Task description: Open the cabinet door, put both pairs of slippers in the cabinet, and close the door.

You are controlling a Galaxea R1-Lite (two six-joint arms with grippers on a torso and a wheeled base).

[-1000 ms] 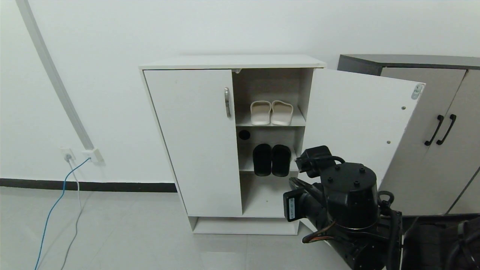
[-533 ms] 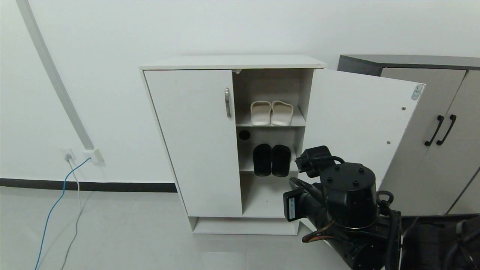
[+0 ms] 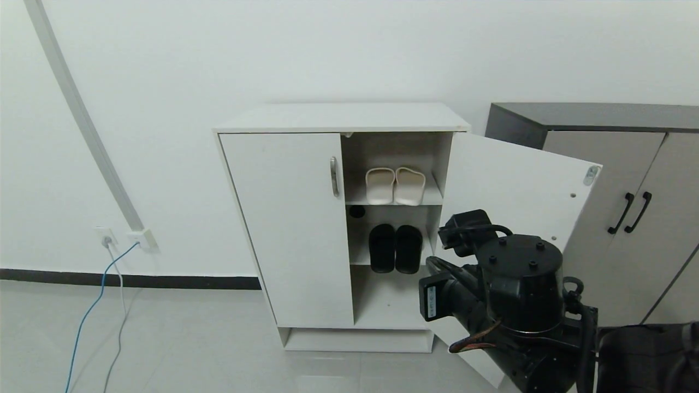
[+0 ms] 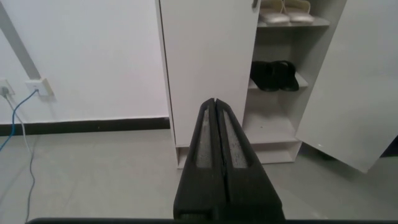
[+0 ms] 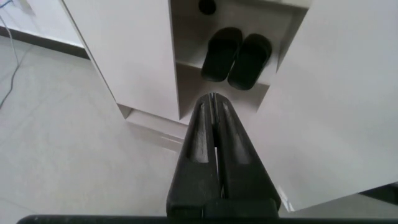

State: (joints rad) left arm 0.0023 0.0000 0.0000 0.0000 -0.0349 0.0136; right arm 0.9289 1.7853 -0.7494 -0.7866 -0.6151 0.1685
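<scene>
The left hand (image 4: 214,106), two flat black fingers (image 4: 205,140) pressed together and empty, points at the smooth white cabinet (image 4: 208,62). The right hand (image 5: 213,99), closed the same, points below the black slippers (image 5: 219,53) beside the open door (image 5: 348,93). From the head: one rounded cream pair (image 3: 380,185) on the top shelf (image 3: 432,198), one black on the middle; right arm (image 3: 524,284) bent low.

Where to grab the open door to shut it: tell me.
Probably pinch the door by its free vertical edge, coming from the robot's right: the panel is thin and stands swung wide, inner face forward, leaving that edge clear.
</scene>
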